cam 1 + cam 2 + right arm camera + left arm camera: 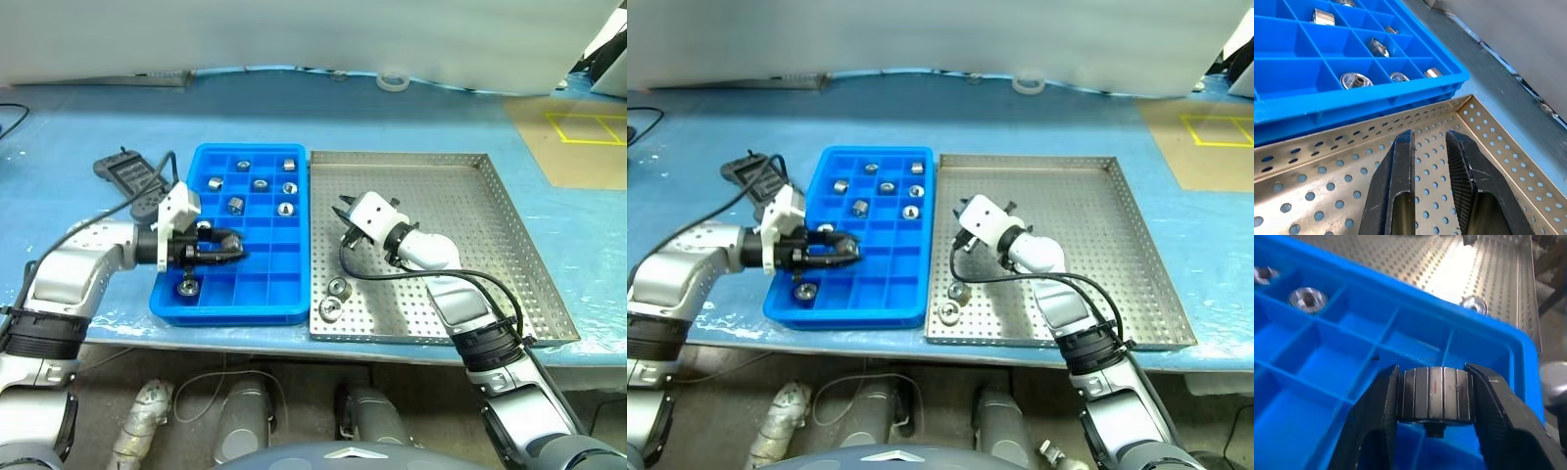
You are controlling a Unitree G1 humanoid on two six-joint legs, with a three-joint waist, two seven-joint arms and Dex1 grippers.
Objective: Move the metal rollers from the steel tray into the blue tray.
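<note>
Two metal rollers (335,298) remain in the steel tray (509,235), lying close together near its front corner on the side next to the blue tray (265,299); one more roller (1434,394) is pinched between the black fingers of the left gripper (227,247), which are closed down to the roller's width and hold it by its ribbed side over the blue tray's front half. Seven or so rollers already sit in the blue tray, most in its rear compartments and one (187,287) near the front corner away from the steel tray. The main risk I judge here is a bad drop: the held roller hangs close above the dividing walls, so if the fingers part while it sits over a wall rather than a cell centre, it could tip onto the ridge, roll into a cell already filled, or bounce out over the blue tray's front rim. The grip rests on a curved, ribbed surface, so a slight twist could let the roller slip out early. The right gripper (1428,147) hovers over the steel tray beside the blue tray's wall, its fingers a narrow gap apart and holding nothing; reaching toward the two remaining rollers, it could knock them apart or crowd its own arm's cable.
</note>
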